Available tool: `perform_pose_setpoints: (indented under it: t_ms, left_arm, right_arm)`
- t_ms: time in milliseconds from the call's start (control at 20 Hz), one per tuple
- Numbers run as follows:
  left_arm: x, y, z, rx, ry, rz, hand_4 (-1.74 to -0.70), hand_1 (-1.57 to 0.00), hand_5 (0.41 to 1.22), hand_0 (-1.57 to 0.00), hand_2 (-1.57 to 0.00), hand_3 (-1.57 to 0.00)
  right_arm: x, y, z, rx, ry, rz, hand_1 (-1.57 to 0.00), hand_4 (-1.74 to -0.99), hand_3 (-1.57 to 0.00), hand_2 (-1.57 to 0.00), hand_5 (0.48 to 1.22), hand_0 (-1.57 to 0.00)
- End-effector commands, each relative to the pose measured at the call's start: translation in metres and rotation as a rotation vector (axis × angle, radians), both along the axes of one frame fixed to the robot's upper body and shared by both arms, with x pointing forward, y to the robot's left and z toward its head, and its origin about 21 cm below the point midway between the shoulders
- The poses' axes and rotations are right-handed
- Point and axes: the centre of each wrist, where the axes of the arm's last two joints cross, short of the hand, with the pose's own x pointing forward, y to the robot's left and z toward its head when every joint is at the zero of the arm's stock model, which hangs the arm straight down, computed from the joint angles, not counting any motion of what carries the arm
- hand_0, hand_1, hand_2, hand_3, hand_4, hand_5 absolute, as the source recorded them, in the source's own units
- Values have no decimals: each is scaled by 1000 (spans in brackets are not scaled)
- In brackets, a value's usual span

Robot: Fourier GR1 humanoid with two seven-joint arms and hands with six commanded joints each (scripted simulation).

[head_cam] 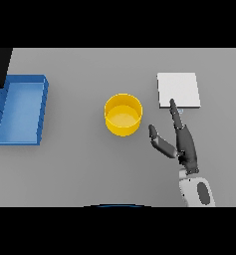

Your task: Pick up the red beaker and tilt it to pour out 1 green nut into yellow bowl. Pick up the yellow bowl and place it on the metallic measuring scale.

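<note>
Bowl [123, 115] left of right hand [185, 145], apart from straight fingers [176, 113].

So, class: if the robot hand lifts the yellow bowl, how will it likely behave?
The yellow bowl looks rigid, so it probably keeps its shape. Its wide, low body suggests it won't tip easily. The smooth wall might slip against the open right robot hand.
</note>
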Motion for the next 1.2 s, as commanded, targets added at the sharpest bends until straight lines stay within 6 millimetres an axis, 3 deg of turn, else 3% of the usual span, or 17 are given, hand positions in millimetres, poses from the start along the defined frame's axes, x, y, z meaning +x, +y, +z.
perform_pose_setpoints:
  t_ms: [0, 200, 400, 700, 1150]
  left_arm:
    - [0, 17, -10, -82, -6, 47, -1740, -1571, 1221, -1571, -1571, -1435]
    - [-10, 80, -42, -351, -35, 277, -1740, -1571, 1221, -1571, -1571, -1426]
    - [-24, 114, -92, -584, -38, 422, -1741, -1571, 1221, -1571, -1571, -1467]
    - [-52, 126, -139, -776, -54, 536, -1741, -1571, 1221, -1571, -1571, -1464]
    - [-103, 110, -194, -925, -47, 578, -1741, -1571, 1194, -1571, -1571, -1523]
  right_arm:
    - [0, -2, 0, 6, -11, 1, 1, -1012, 1, 1, 659, 1]
    - [1, -4, 2, -29, -8, 7, 1, -1050, 1, 1, 653, 1]
    - [-3, -3, 3, -51, -16, -4, 1, -1047, 1, 1, 651, 1]
    - [-2, -6, 2, -83, -11, -9, 1, -1035, 1, 1, 650, 1]
    - [-9, -11, -2, -61, -6, 8, 1, -1005, 1, 1, 647, 1]
